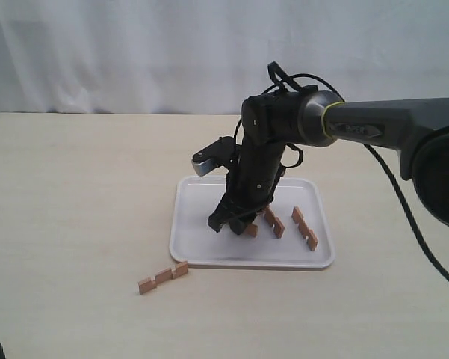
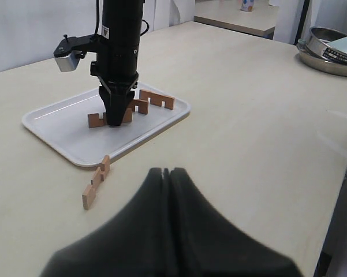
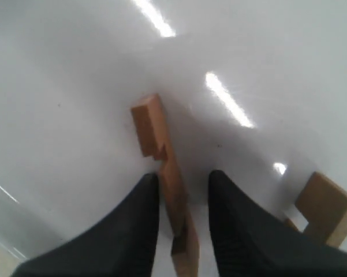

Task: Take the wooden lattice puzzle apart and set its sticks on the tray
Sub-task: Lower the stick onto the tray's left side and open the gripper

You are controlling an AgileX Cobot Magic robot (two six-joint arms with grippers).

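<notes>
The right gripper [image 1: 230, 223] stands over the tray [image 1: 198, 250], its fingers either side of one stick [image 3: 149, 118] that rests on the tray floor. The close view is too blurred to tell whether it is pinched or let go. Two more sticks [image 1: 305, 228] lie on the tray's right half, so the wooden lattice puzzle is already apart.

The fourth stick [image 1: 163, 277] lies on the table just off the tray's front left corner, its long axis slanting away from the front rim with one end nearly touching it. The left gripper [image 2: 168, 173] is clenched on nothing, further from the tray than that stick. The right looks nearer.
</notes>
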